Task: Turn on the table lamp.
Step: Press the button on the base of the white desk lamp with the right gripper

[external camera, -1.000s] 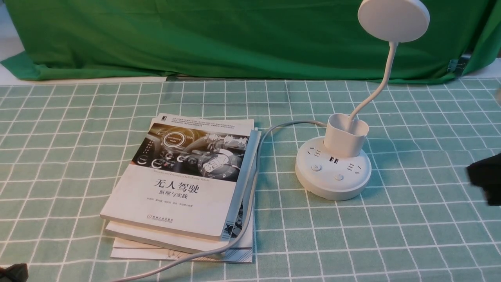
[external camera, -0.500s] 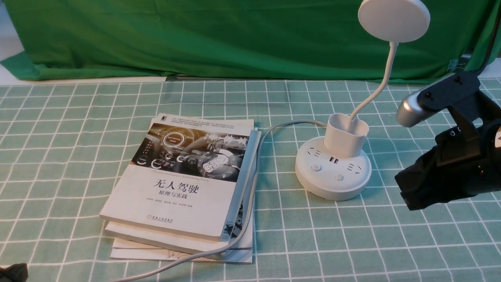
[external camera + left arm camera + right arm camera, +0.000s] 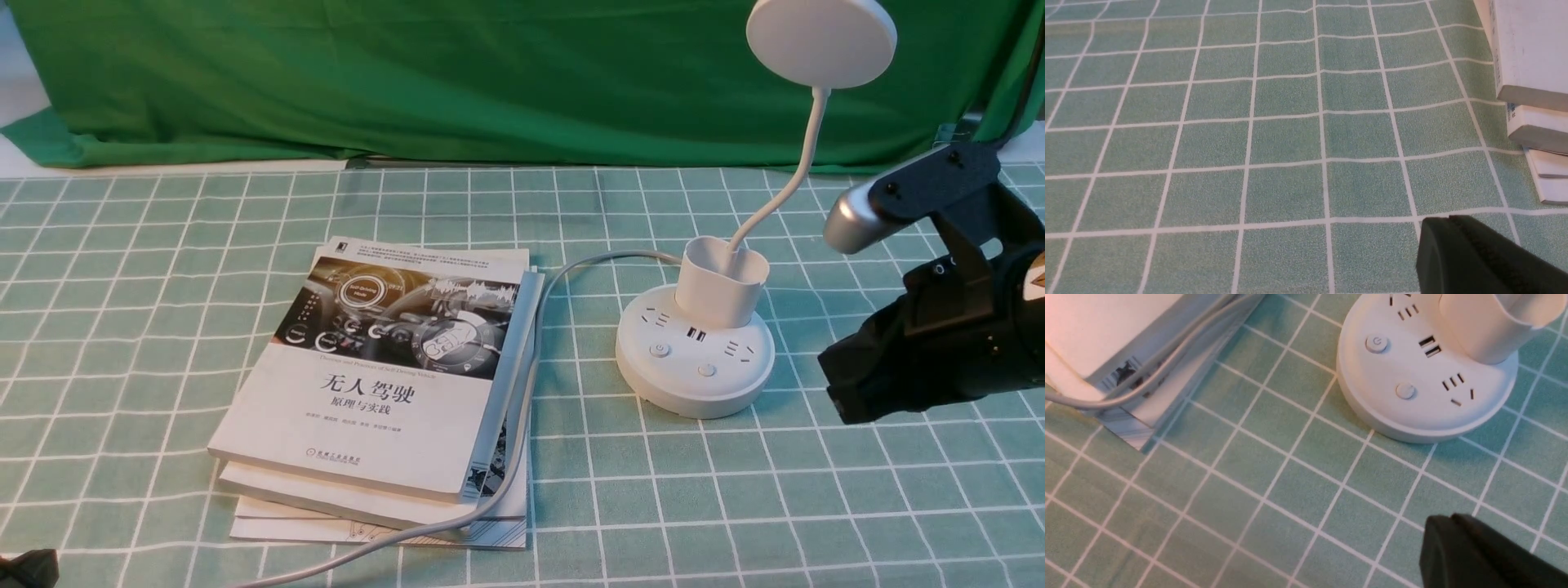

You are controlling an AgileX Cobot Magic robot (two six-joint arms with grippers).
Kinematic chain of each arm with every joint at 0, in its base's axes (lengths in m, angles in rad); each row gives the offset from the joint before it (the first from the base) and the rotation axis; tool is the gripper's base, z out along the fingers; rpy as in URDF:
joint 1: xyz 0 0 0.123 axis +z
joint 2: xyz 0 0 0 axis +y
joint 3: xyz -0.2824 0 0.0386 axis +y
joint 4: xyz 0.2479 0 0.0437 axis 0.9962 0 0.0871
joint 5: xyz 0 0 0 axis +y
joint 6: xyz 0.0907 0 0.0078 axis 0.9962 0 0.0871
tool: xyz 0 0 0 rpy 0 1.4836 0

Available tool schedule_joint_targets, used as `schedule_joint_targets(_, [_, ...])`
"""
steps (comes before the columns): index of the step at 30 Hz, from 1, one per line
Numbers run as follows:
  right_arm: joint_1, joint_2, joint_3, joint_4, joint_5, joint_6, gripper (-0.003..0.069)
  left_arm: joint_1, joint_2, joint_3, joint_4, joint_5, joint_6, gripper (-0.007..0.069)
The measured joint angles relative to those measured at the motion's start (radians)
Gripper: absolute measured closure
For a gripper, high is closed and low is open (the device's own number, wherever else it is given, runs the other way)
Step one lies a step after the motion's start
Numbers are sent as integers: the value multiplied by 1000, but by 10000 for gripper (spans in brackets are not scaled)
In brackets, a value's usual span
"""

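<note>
Two buttons (image 3: 660, 350) on the front of the table lamp (image 3: 694, 359) base. All white: disc head, thin curved gooseneck, cup holder, round socket base. It stands right-centre on the bench (image 3: 163, 245), right of the books (image 3: 367, 384). Right gripper (image 3: 841, 390) is closed and empty, near the base's right side and clear of it. Left gripper (image 3: 1449, 230) is closed and empty.

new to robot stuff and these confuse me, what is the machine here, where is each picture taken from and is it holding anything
It is a robot with two arms, each ending in a gripper. The wide picture looks forward from between the arms; the other two come from cameras on the wrists. On a checked green tablecloth stand a white table lamp and a stack of books, with a grey cable draped over the books. The right gripper hangs beside the lamp's base, apart from it, shut and empty. The left gripper sits low over the cloth, also shut, holding nothing.
</note>
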Motion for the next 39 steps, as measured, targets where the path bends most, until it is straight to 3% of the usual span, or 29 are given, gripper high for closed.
schedule_joint_targets(20, [0,308,-1,65,-302,6,631,0,0,0,0,0,1,603])
schedule_joint_targets(39, [31,434,-1,103,-513,1,631,0,0,0,0,0,4,603])
